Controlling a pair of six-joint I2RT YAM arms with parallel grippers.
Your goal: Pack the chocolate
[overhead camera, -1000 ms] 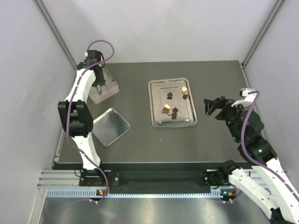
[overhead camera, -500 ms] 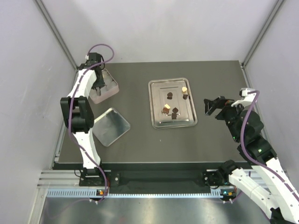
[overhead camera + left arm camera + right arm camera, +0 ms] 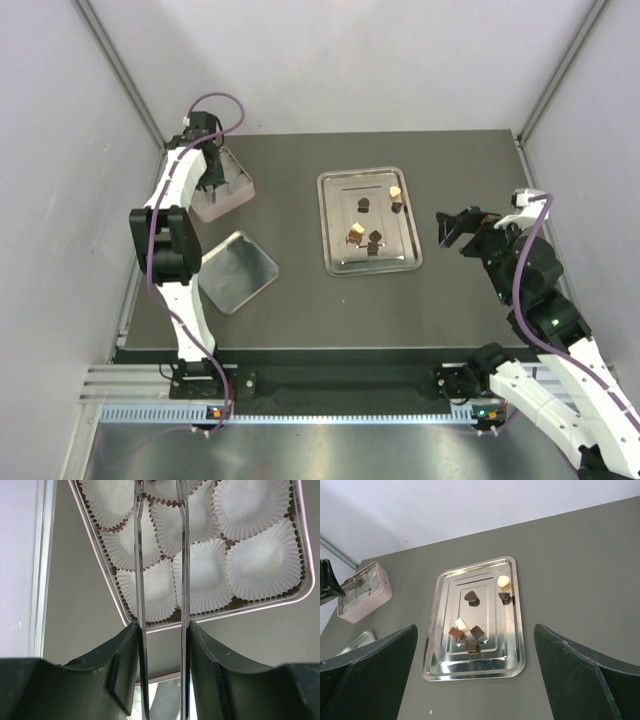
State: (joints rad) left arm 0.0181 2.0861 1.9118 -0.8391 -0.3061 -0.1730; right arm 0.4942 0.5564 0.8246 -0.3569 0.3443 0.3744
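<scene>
Choc pcs [image 3: 363, 205] on steel tray [image 3: 340, 188]; pink tin [image 3: 240, 196]: paper cups [image 3: 250, 565].

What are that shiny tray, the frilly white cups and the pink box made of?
The tray looks like polished steel: silvery, with mirror-like reflections. The frilly cups look like thin white paper, with pleated edges. The pink box is probably painted metal, given its bright rim; plastic is possible.

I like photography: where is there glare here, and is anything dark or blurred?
Top view: the steel tray and silvery lid throw back bright patches. Right wrist view: the tray's near rim gleams; the right claw looms dark. Left wrist view: the white paper cups look evenly lit and sharp.
</scene>
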